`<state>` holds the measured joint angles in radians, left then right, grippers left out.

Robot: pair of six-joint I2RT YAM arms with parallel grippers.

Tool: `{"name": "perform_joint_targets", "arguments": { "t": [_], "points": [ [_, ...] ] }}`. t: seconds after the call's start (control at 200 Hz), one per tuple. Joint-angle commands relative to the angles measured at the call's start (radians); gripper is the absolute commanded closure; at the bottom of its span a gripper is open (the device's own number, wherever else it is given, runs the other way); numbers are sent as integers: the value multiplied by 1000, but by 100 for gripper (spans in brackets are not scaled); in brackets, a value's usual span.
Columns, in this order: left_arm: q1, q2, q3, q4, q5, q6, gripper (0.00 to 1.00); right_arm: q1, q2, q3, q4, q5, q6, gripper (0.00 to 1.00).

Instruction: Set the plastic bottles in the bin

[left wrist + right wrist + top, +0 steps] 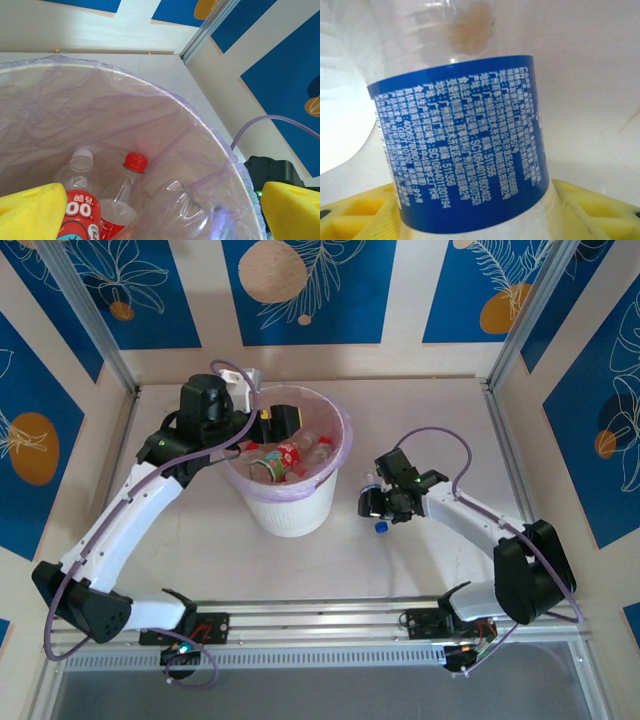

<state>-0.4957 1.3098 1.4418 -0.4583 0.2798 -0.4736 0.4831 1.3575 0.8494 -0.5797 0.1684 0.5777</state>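
Blue-label bottle (465, 140): dense white Chinese small print, including 511356. Red-label bottle (82, 217): large white "00" below Chinese characters.

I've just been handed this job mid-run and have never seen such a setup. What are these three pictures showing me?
Two robot arms are bolted at the near edge of a table. The overhead picture looks down on both; the other two come from cameras on each wrist. The left gripper hangs open over the bin, and its camera looks down on plastic bottles already inside. The right gripper is at a blue-labelled bottle to the right of the bin; its yellow fingers flank it, but I cannot tell whether they grip it yet.
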Motion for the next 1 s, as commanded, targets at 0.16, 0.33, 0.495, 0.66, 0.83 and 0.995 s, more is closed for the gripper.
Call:
{"name": "perform_joint_targets", "arguments": {
  "t": [0.16, 0.33, 0.495, 0.66, 0.83, 0.995],
  "points": [
    [0, -7, -27, 200, 195, -150, 1, -210, -286, 9, -62, -206, -108, 46],
    [-17, 20, -33, 347, 310, -269, 1, -367, -444, 85, -43, -463, -180, 50],
    [-72, 69, -1, 394, 362, -292, 0, -380, -479, 145, 67, -665, -160, 50],
    [-113, 81, -7, 428, 354, -298, 0, -321, -483, 138, 263, -777, -59, 51],
    [-167, 140, 17, 459, 381, -304, 0, -204, -446, 171, 340, -776, -45, 51],
    [-203, 182, 31, 506, 409, -311, 1, -163, -395, 208, 354, -764, -31, 51]
  ]
}}
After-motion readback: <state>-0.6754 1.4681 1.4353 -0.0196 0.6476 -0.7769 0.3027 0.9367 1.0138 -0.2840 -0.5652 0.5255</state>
